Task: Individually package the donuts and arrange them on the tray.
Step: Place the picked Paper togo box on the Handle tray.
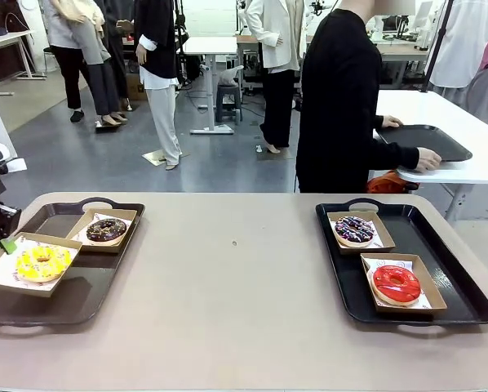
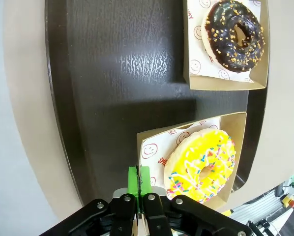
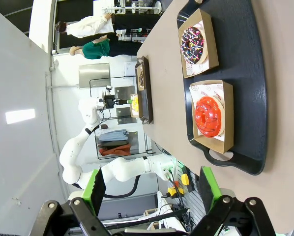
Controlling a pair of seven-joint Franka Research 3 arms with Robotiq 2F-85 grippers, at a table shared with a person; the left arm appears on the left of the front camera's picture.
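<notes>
A long tan table (image 1: 236,286) ran across the front view, and behind its far side a person in black (image 1: 339,98) stood turned toward a white side table, both hands on an empty dark tray (image 1: 428,140). Two black trays sat on the tan table. The left tray (image 1: 60,298) held two shallow cardboard boxes lined with smiley-printed paper: the nearer one held the yellow sprinkled donut (image 1: 42,263), the farther one the chocolate donut (image 1: 106,230) with pale crumbs on its glaze. The right tray (image 1: 448,278) likewise held two boxes, the dark donut with coloured sprinkles (image 1: 354,229) toward the far end and the glossy red donut (image 1: 396,283) nearer the robot. The left gripper (image 2: 138,189) hung at the left edge of its tray with its green pads pressed together, pinching the edge of the yellow donut's box (image 2: 147,147). The right gripper (image 3: 152,191) stood with its jaws wide apart and nothing between them, well clear of the right tray.
</notes>
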